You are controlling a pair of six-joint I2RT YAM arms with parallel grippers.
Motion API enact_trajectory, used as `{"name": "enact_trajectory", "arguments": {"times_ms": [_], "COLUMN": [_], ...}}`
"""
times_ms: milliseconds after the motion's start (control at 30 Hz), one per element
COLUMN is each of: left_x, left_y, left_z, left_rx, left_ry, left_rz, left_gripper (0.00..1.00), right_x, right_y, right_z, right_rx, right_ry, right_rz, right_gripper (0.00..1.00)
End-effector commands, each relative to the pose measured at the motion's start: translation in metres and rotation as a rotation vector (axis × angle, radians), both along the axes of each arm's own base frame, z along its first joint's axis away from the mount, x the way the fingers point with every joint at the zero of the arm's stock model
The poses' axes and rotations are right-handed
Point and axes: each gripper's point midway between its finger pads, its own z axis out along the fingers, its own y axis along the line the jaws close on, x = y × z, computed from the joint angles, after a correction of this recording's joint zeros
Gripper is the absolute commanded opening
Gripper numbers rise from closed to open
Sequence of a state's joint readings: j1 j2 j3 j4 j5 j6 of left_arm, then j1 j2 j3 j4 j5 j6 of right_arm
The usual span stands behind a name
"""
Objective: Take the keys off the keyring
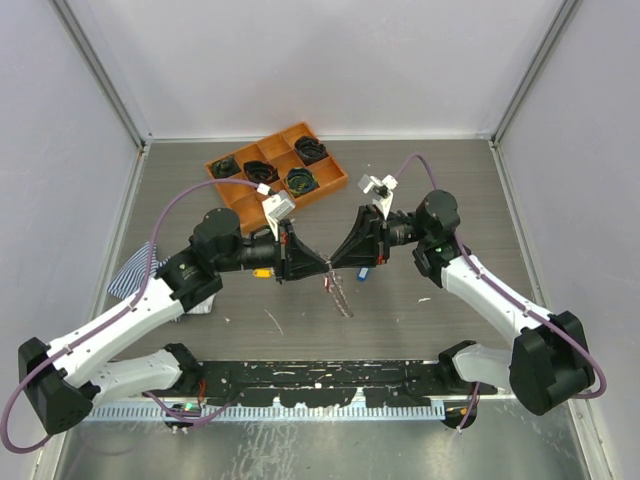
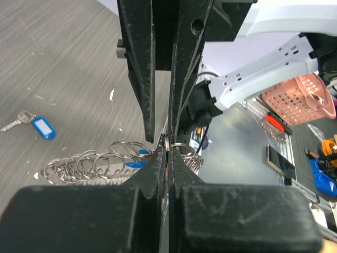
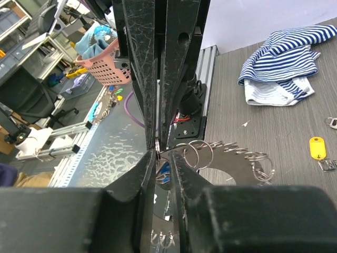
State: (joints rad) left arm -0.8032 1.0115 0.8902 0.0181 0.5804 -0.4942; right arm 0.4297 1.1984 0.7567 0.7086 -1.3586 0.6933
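Left claw (image 2: 166, 150) is clamped on the keyring (image 2: 100, 166) above the middle of the counter (image 1: 480, 200). The right claw (image 3: 163, 154) meets it from 3 o'clock with jaws slightly parted, and I cannot tell if it grips. With one thin-wire pinch holding it, the dangling ring may twist, slip and drop.

The keyring (image 2: 95, 166) is gleaming as loops of polished silver wire. The table (image 2: 63, 63) is showing a matt grey wood grain, lightly scratched. A silver metal key (image 2: 16, 122) is carrying a glossy blue plastic tag (image 2: 42, 128). The striped cloth (image 3: 279, 58) is looking soft and crumpled, the orange tray (image 1: 268, 148) smooth plastic.
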Motion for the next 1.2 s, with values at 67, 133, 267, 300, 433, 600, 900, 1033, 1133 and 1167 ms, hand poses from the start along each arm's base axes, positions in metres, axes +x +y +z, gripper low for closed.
{"name": "enact_trajectory", "arguments": {"times_ms": [67,133,267,300,433,600,900,1033,1133,1167], "left_x": [-0.013,-0.015,-0.019,-0.019,-0.019,-0.017,-0.016,-0.016,-0.015,-0.015], "left_y": [0.002,0.002,0.002,0.002,0.003,0.004,0.004,0.005,0.005,0.005], "left_z": [0.016,0.016,0.017,0.017,0.014,0.012,0.007,0.009,0.009,0.009], "left_rx": [0.059,0.079,0.101,0.111,0.145,0.177,0.237,0.247,0.258,0.259], "left_ry": [-0.02,-0.002,0.018,0.022,0.034,0.043,0.067,0.062,0.065,0.066], "left_rz": [-0.112,-0.137,-0.183,-0.194,-0.211,-0.218,-0.236,-0.239,-0.242,-0.243], "left_gripper": [0.0,0.0,0.0,0.0,0.0,0.0,0.0,0.0,0.0,0.0], "right_x": [-0.001,0.0,-0.004,-0.006,-0.011,-0.015,-0.02,-0.022,-0.023,-0.024], "right_y": [-0.002,-0.002,-0.001,-0.001,0.0,0.002,0.008,0.01,0.011,0.012], "right_z": [0.01,0.007,0.004,0.004,0.003,0.004,0.002,0.001,0.001,0.001], "right_rx": [-0.009,-0.027,-0.038,-0.037,-0.037,-0.046,-0.055,-0.059,-0.058,-0.059], "right_ry": [-0.11,-0.115,-0.14,-0.14,-0.138,-0.137,-0.12,-0.111,-0.111,-0.111], "right_rz": [0.006,0.01,0.037,0.046,0.071,0.089,0.117,0.129,0.138,0.139], "right_gripper": [0.28,0.3,0.39,0.4,0.4,0.4,0.34,0.29,0.26,0.25]}}
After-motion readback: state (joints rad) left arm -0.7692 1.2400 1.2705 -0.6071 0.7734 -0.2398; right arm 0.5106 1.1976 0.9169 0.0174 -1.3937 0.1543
